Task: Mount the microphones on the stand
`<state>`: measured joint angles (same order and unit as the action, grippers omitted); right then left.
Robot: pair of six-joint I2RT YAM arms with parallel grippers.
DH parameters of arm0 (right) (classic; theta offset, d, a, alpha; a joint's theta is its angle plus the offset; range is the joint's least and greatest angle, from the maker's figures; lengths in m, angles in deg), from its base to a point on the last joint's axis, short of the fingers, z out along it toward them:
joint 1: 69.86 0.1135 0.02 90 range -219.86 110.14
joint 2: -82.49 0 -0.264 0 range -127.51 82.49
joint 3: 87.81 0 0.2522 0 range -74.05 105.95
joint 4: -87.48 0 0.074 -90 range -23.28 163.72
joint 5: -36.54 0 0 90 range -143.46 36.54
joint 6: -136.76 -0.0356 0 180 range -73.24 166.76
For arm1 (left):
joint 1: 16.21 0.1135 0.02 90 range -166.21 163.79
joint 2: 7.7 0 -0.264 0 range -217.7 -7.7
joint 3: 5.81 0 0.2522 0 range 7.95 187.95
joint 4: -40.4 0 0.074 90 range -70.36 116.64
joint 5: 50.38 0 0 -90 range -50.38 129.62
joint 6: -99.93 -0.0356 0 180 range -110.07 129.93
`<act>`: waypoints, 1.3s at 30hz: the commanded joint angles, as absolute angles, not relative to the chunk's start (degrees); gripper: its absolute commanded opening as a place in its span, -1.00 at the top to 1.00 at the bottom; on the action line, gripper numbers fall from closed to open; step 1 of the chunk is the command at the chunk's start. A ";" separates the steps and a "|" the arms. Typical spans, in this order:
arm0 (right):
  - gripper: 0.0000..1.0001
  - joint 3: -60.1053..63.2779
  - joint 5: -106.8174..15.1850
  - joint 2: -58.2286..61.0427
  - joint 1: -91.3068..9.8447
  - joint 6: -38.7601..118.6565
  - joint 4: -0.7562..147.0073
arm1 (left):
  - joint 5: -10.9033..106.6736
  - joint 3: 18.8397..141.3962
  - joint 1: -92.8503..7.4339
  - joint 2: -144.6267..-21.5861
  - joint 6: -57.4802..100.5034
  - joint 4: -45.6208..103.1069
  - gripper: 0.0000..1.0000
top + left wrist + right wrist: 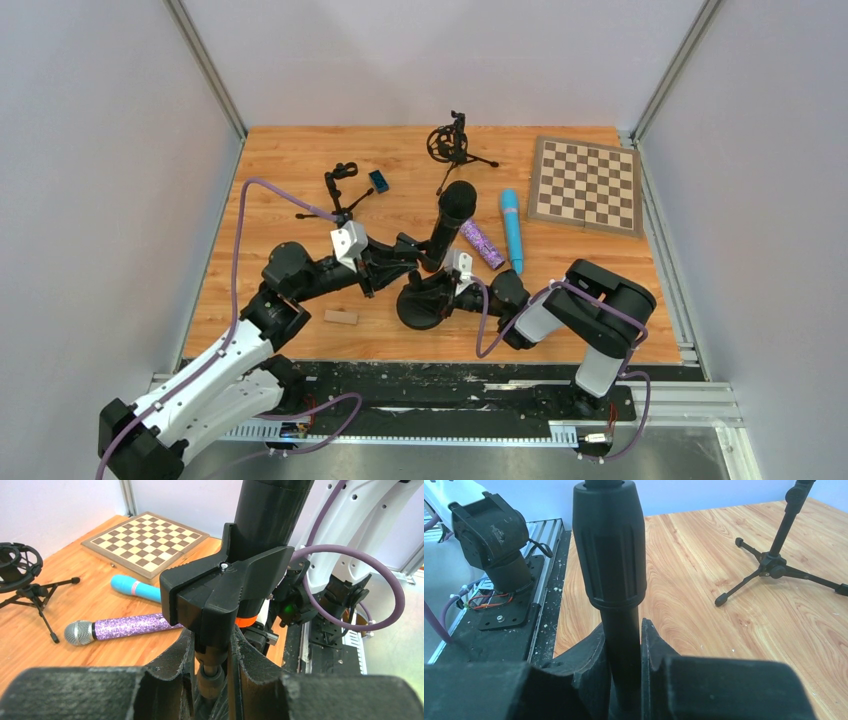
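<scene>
The black microphone (452,217) stands tilted in the black clip (225,587) of the round-based stand (420,310), its orange end (247,621) showing below the clip. My left gripper (212,640) is shut on the clip's neck just under the clamp. My right gripper (624,640) is shut on the stand's pole (611,555), below its ribbed collar. The purple glitter microphone (130,626) and the light blue microphone (135,587) lie side by side on the table, right of the stand.
A chessboard (585,183) lies at the back right. A tripod with a shock mount (452,143) stands at the back, and a second small tripod (340,190) to the left with a small blue item (378,181) beside it. A wooden block (340,317) lies near the front.
</scene>
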<state>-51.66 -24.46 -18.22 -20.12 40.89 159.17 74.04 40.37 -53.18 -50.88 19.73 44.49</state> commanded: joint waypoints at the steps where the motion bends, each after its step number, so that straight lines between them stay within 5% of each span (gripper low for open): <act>1: 0.74 -52.27 -31.19 -20.49 -21.86 37.00 159.86 | 78.40 47.53 -53.83 -45.76 19.34 57.91 1.00; 6: -0.02 -52.25 -31.84 -19.39 -21.85 36.59 159.48 | 77.66 46.39 -53.78 -46.17 18.05 56.38 1.00; 14: -0.58 -52.94 -34.03 -18.06 -21.84 36.50 161.22 | 78.03 45.72 -53.82 -46.28 16.77 54.47 1.00; 27: -0.99 -52.48 -30.00 -13.11 -21.85 35.76 158.23 | 74.20 43.10 -53.75 -48.83 13.13 50.52 1.00; 39: -1.00 -57.77 -30.44 -1.67 -21.83 37.68 148.15 | 69.24 40.21 -53.74 -51.93 11.87 54.40 1.00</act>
<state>-56.18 -30.37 -6.02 -21.67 37.11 152.26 71.68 39.30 -53.60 -51.97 13.13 44.77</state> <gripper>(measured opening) 0.998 0.274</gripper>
